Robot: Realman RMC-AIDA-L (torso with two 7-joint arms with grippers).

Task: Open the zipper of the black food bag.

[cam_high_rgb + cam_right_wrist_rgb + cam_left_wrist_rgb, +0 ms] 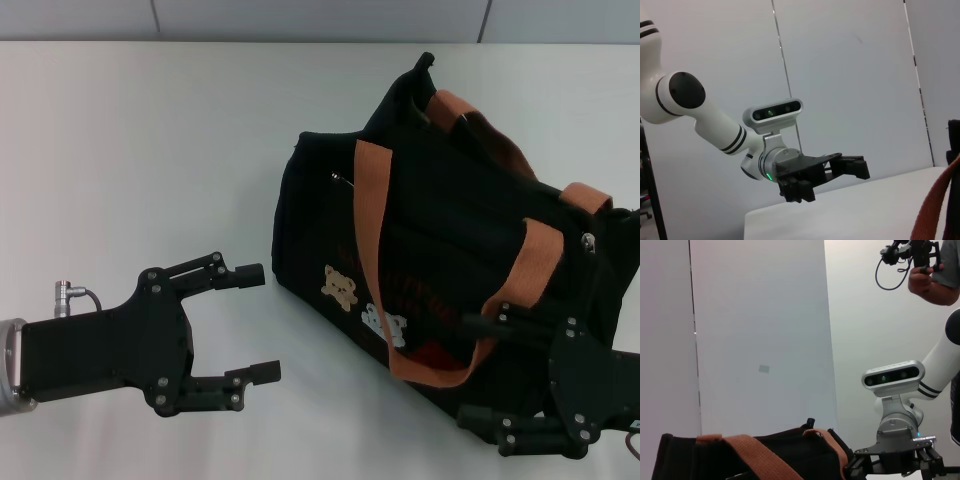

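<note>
Black food bag (pixel 440 250) lies slanting from far-left to near-right; left gripper (pixel 255 322) wide open, empty; right gripper (pixel 478 370) open at bag's near end.

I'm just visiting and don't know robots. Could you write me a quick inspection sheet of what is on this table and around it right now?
Surface: white table, mostly bare.
Job's things: black food bag sits on the table's right half, orange-brown straps draped over it; zipper pull shows near the bag's right end.
Clutter: nothing seen.
Grippers: left claw open, off the bag to its left, holding nothing; right claw open at the bag's near right corner, one finger against the side.
Cables: thin grey cable at the left wrist.
Surroundings: pale wall panels; a person's hand holding a device.
</note>
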